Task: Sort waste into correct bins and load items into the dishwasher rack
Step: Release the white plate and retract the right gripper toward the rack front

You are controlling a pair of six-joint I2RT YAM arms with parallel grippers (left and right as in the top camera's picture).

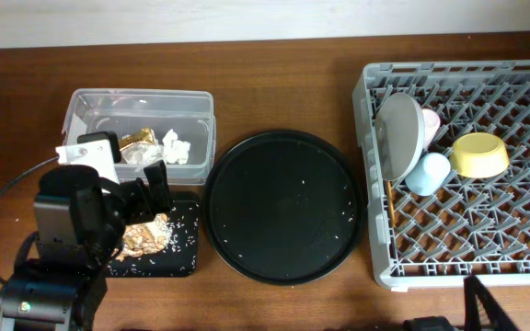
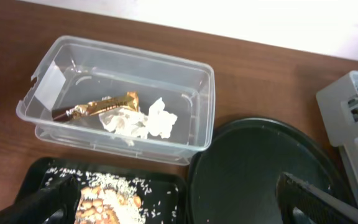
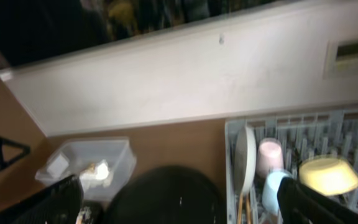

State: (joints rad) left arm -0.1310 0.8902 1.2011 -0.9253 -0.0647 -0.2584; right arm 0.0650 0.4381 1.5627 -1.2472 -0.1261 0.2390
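The clear tub (image 1: 141, 129) holds a gold-brown wrapper (image 2: 104, 106) and crumpled white tissue (image 2: 143, 121). Below it, the shallow black rectangular tray (image 1: 175, 259) carries tan food scraps (image 2: 107, 202) and scattered rice. My left gripper (image 2: 176, 202) hangs open near this tray, with nothing between its fingers. The grey dishwasher rack (image 1: 467, 234) holds the upright plate (image 1: 400, 135), the pink cup (image 1: 430, 119), the blue cup (image 1: 428, 173), the yellow bowl (image 1: 478, 154) and the chopsticks (image 1: 389, 198). At the table's front edge, below the rack, my right gripper (image 1: 513, 299) stands open and empty.
A large round black tray (image 1: 283, 207) with a few rice grains lies between the bins and the rack. A white wall runs along the back of the brown table (image 1: 283, 83). A cable loops at the left arm's base.
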